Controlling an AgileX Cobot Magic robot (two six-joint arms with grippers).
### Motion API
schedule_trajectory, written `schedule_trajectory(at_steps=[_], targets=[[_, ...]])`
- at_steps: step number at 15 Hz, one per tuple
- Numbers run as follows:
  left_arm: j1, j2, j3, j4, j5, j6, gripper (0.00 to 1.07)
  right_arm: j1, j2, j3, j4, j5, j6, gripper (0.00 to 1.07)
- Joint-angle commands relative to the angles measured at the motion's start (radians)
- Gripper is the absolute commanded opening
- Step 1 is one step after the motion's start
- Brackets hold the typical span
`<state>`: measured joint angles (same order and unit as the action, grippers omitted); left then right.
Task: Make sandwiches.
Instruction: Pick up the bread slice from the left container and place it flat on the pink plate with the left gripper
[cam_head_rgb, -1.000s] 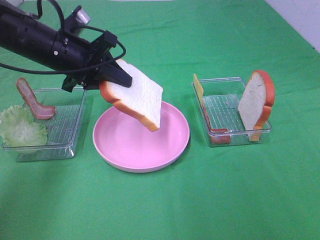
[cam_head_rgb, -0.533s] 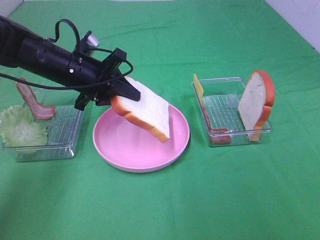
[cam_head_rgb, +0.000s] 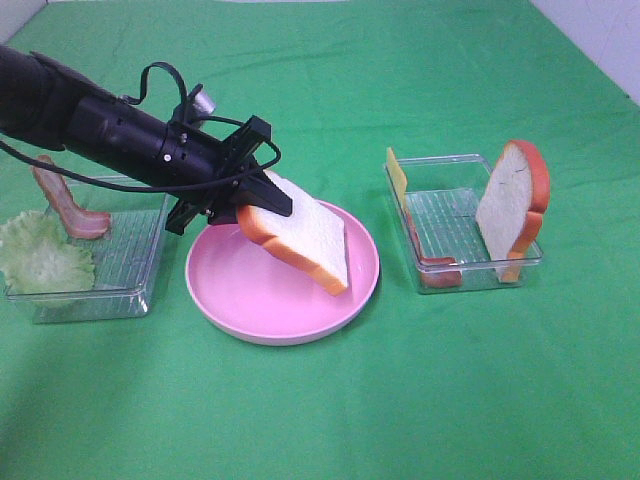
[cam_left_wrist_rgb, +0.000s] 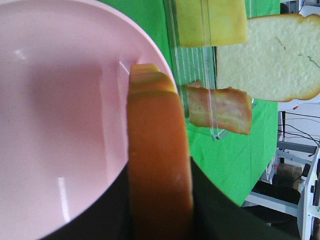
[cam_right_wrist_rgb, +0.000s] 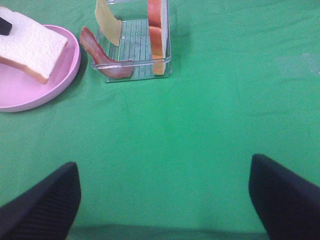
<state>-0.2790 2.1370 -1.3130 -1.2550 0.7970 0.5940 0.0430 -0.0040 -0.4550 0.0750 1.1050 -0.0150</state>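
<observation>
My left gripper (cam_head_rgb: 262, 197) is shut on a white bread slice (cam_head_rgb: 300, 235) with an orange crust and holds it tilted over the round pink plate (cam_head_rgb: 235, 300). Its low corner is near the plate's right side. In the left wrist view the crust (cam_left_wrist_rgb: 157, 165) sits between my black fingers (cam_left_wrist_rgb: 107, 217). A second bread slice (cam_head_rgb: 515, 205) stands in the right tray beside a cheese slice (cam_head_rgb: 397, 175) and a bacon strip (cam_head_rgb: 432, 265). Lettuce (cam_head_rgb: 40, 255) and another bacon strip (cam_head_rgb: 65, 205) lie in the left tray. My right gripper (cam_right_wrist_rgb: 162, 210) is open and empty over bare cloth.
A clear ribbed tray (cam_head_rgb: 135, 270) stands left of the plate and another (cam_head_rgb: 455, 215) to its right. Green cloth (cam_head_rgb: 400, 400) covers the table. A white edge (cam_head_rgb: 600, 40) shows at the far right corner.
My left gripper has moved right and down with the bread slice, bringing it lower over the pink plate. Nothing else has moved.
</observation>
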Motion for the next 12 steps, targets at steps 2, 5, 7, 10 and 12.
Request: schedule_trajectory(at_steps=[2,5,7,10,12], targets=[[-0.006,0.001,-0.008,-0.014,-0.009,-0.004,0.0,-0.005,-0.031,0.003,0.001,-0.004,-0.012,0.87],[-0.014,0.014,-0.008,-0.011,-0.011,-0.009,0.0,-0.005,-0.031,0.003,0.001,-0.004,-0.012,0.87],[-0.021,0.014,-0.008,-0.011,-0.024,-0.012,0.0,-0.005,-0.031,0.003,0.001,-0.004,-0.012,0.87],[-0.021,0.014,-0.008,0.018,-0.026,-0.042,0.05,-0.005,-0.031,0.003,0.001,-0.004,-0.012,0.87],[-0.021,0.014,-0.008,0.046,-0.039,-0.08,0.16,-0.005,-0.031,0.003,0.001,-0.004,-0.012,0.87]])
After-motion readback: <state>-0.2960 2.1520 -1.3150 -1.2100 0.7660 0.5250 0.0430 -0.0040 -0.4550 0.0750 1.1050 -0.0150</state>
